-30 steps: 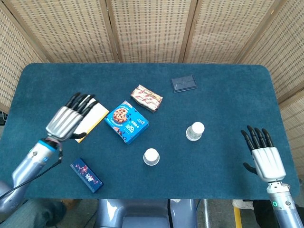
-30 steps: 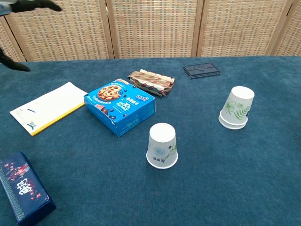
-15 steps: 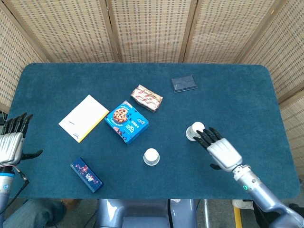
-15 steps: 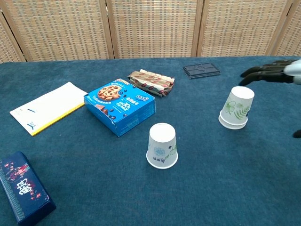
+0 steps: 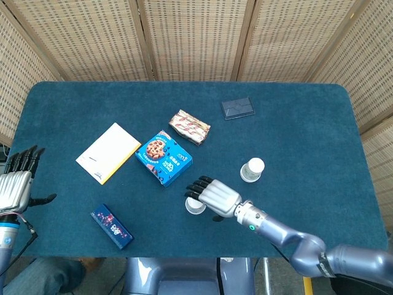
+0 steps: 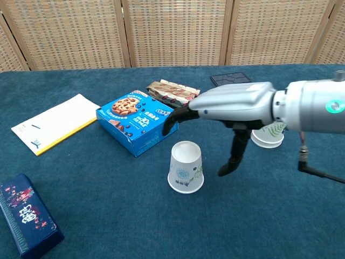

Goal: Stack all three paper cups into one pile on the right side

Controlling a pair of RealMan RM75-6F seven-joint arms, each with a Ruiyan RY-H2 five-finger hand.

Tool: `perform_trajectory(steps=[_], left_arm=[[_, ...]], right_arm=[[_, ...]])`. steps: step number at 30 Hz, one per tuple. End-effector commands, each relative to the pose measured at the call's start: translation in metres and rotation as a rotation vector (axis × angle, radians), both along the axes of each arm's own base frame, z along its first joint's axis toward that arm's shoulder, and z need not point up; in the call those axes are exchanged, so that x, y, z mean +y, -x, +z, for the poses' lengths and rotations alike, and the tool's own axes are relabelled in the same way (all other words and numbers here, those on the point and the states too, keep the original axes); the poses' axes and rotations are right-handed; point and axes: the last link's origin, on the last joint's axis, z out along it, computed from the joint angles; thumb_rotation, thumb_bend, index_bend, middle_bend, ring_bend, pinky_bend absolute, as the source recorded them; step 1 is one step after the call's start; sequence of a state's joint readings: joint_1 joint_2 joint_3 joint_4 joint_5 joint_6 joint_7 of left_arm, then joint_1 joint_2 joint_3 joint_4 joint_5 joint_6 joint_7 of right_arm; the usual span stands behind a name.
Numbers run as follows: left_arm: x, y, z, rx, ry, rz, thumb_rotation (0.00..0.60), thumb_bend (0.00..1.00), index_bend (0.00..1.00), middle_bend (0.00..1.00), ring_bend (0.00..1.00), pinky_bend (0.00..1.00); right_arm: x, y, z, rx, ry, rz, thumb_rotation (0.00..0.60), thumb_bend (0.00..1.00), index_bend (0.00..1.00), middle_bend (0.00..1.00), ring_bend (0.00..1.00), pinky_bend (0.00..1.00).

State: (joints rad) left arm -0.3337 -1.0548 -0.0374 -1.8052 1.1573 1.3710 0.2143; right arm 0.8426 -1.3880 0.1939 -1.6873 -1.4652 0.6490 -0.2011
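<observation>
The robot's right hand (image 6: pixel 215 108) has swung in from the right edge to hover over the near paper cup (image 6: pixel 186 167), fingers spread and holding nothing. The stacked cups (image 5: pixel 252 169) wait upside down further right. The left hand (image 5: pixel 15 187), open and empty, has drawn back to the table's left edge. A grasp looks imminent.
</observation>
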Motion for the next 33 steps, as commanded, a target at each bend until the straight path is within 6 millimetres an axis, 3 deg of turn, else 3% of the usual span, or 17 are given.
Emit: perform_trajectory(steps=[1, 14, 23, 26, 33], left_arm=[[0.002, 0.0, -0.001, 0.001, 0.006, 0.001, 0.6, 0.0, 0.0, 0.0, 0.0, 0.0], [0.003, 0.0, -0.003, 0.004, 0.026, -0.003, 0.6, 0.0, 0.0, 0.0, 0.0, 0.0], [0.004, 0.0, 0.001, -0.028, 0.038, 0.0, 0.6, 0.0, 0.0, 0.0, 0.0, 0.0], [0.003, -0.001, 0.0, -0.03, 0.045, -0.004, 0.6, 0.0, 0.0, 0.0, 0.0, 0.0], [0.001, -0.001, 0.001, -0.039, 0.048, -0.008, 0.6, 0.0, 0.0, 0.0, 0.0, 0.0]], right_arm=[[-0.01, -0.013, -0.02, 0.019, -0.005, 0.0, 0.6, 0.28, 0.22, 0.24, 0.2, 0.2], [-0.014, -0.013, -0.038, 0.051, 0.006, -0.016, 0.6, 0.37, 0.33, 0.36, 0.31, 0.32], [-0.013, -0.008, -0.038, 0.046, 0.01, -0.04, 0.6, 0.52, 0.46, 0.48, 0.44, 0.41], [-0.014, -0.013, -0.027, 0.001, 0.021, -0.053, 0.6, 0.54, 0.47, 0.48, 0.45, 0.42], [-0.029, -0.015, 0.03, -0.076, 0.167, -0.07, 0.6, 0.54, 0.47, 0.48, 0.45, 0.42]])
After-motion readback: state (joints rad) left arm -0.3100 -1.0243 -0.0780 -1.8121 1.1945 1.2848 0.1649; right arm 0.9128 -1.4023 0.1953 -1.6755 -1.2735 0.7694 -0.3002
